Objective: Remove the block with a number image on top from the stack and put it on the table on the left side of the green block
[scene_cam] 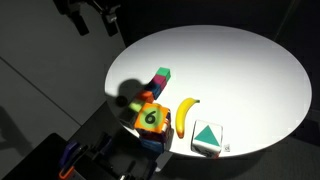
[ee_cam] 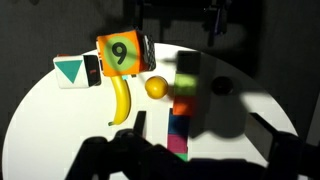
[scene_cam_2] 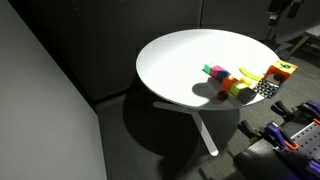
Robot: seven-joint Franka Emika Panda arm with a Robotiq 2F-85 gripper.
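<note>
Gripper (scene_cam: 93, 18): in an exterior view it hangs high over the far side of the table (scene_cam: 250, 70), at the top of the frame. Its two dark fingers stand apart with nothing between them, so it is released and carries no load. In the wrist view it shows only as a dim silhouette along the bottom edge, and the jaw gap is seen wide open there.

Block with a number image (scene_cam: 152, 116): sits on top of the stack (scene_cam: 150, 138), at the table edge nearest the camera. Green face up with a black "6", orange sides. In the wrist view (ee_cam: 120, 52) the numeral reads as a "9" and the block lies in the upper part of the frame, left of centre.

Relative to the hand: the block is well apart from the gripper and far below it. No contact.

Green block (scene_cam: 162, 78): on the table just beyond the stack, magenta block next to it, also seen at (scene_cam_2: 208, 69).

Other items:
- banana (scene_cam: 186, 115), beside the stack
- white cube with a green triangle (scene_cam: 207, 138), near the banana's end
- small orange ball (ee_cam: 155, 87), touching or just beside the banana
</note>
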